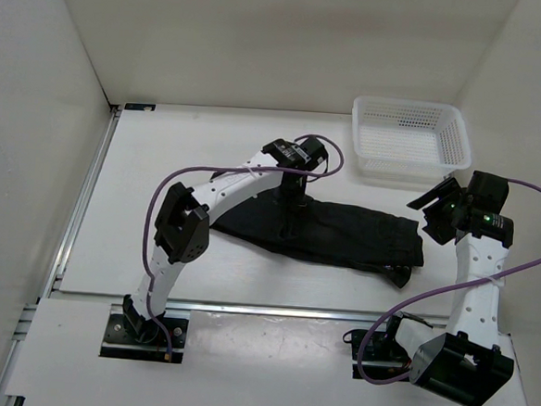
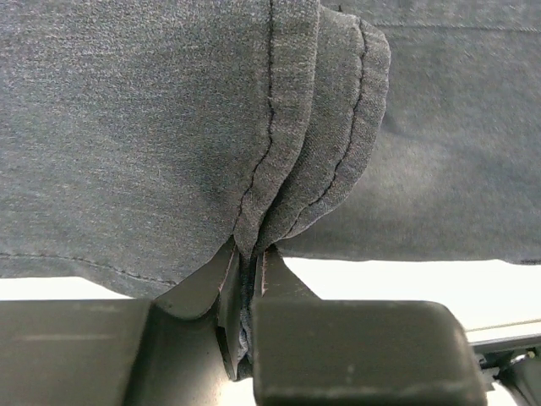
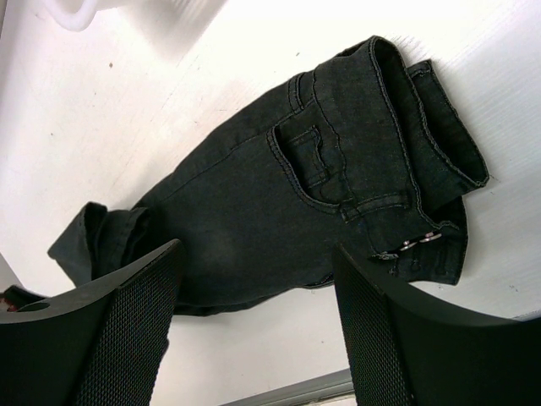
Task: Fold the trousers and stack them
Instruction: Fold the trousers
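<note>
While your left end effector [image 2: 252, 254] clenches an edge of the trousers [image 1: 352, 232], seemingly to fold them, your right end effector [image 3: 254, 296] hangs released nearby.

The left arm [image 1: 225, 189] and right arm [image 1: 477, 282] are white with black joints and purple cables [image 1: 532, 187].

Lab test cell: white walls [image 1: 264, 35] box in white table [image 1: 210, 143], alu rail [image 1: 272, 310] at near edge.
</note>
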`<state>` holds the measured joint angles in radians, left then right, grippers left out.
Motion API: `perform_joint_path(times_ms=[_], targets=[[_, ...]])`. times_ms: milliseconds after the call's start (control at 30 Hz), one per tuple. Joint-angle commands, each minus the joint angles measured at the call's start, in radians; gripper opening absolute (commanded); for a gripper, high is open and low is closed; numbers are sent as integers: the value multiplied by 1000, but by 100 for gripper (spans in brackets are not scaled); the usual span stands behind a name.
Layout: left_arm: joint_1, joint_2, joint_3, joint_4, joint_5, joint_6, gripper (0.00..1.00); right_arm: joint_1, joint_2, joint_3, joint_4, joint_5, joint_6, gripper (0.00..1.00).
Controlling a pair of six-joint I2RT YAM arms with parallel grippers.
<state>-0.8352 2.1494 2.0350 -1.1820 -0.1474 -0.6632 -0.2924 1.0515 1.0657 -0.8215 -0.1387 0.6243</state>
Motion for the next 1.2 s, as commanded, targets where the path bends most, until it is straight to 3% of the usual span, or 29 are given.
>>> perform_joint_path(times_ms=[0,67,133,167,233,267,367,433,467,533,567,600,667,700,800,967,1167], targets=[[-4,23,-4,35,38,-22,13,4,-18,-1,-7,-12,-14,75],[-4,43,-13,35,75,-7,29,4,-18,-1,-7,-12,-14,75],[-4,43,-13,35,113,17,58,4,-18,-1,-7,-12,-14,75],[-4,43,-1,35,123,17,78,4,-18,-1,-7,-12,-14,75],[-4,27,33,-11,100,37,87,4,-18,-1,-7,-12,-14,75],[-4,18,80,-31,86,65,87,4,-9,-1,-7,-12,-14,75],[59,-46,123,-97,8,98,70,4,-8,-1,-7,-12,-14,75],[117,-138,62,-97,-1,108,55,4,-8,-1,-7,-12,-14,75],[151,-172,22,-97,-10,131,54,4,-8,-1,-7,-12,-14,75],[270,-271,-132,-52,-20,140,57,4,-8,-1,-7,-12,-23,75],[315,-299,-188,-30,-20,149,64,4,-8,-1,-7,-12,-23,75],[409,-322,-284,-9,8,169,67,13,-8,-1,-7,-21,-23,75],[497,-367,-376,74,38,183,73,13,-8,-10,4,-21,-23,75],[572,-367,-412,99,95,204,75,13,-8,-10,4,-21,-23,75],[655,-315,-489,174,176,235,84,13,-8,-10,4,-21,-14,75],[667,-175,-489,219,236,244,86,13,-8,-10,4,-30,-14,75],[667,-138,-552,249,244,264,82,13,-8,-10,4,-30,-14,75]])
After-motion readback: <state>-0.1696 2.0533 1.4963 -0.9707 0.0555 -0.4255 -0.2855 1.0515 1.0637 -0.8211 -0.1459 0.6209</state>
